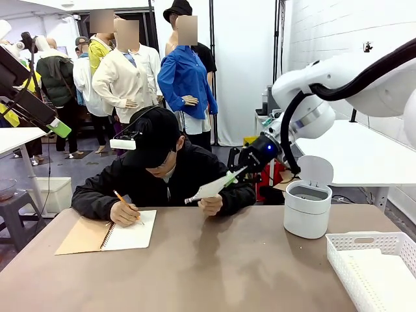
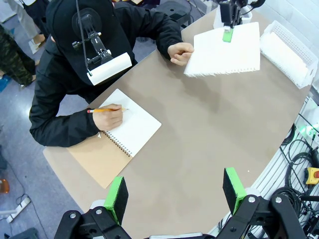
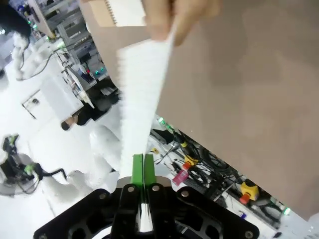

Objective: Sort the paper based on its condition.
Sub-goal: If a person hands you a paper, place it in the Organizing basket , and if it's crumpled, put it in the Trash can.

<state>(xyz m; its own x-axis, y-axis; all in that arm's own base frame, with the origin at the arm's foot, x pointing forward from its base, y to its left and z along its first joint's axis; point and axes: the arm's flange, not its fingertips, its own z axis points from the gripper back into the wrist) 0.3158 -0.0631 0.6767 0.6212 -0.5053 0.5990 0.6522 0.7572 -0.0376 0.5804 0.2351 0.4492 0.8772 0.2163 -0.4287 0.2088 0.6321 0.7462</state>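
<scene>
A flat white sheet of paper (image 1: 208, 190) hangs over the table's far side. My right gripper (image 1: 233, 176) is shut on one edge of it, and the person's hand (image 1: 211, 205) holds the opposite edge. From the left wrist view the sheet (image 2: 224, 50) lies spread flat in the air, with one ragged torn edge, between the right gripper (image 2: 228, 34) and the hand (image 2: 180, 52). The right wrist view has the green pads (image 3: 138, 169) pressed together on the paper (image 3: 142, 99). My left gripper (image 2: 174, 191) is open, high above the table, holding nothing.
The person's other hand writes with a pencil (image 1: 122, 199) in a spiral notebook (image 1: 130, 231) at the far left. A white lidded bin (image 1: 307, 209) stands at the right, lid up. A white slatted basket (image 1: 338, 250) sits at the near right corner.
</scene>
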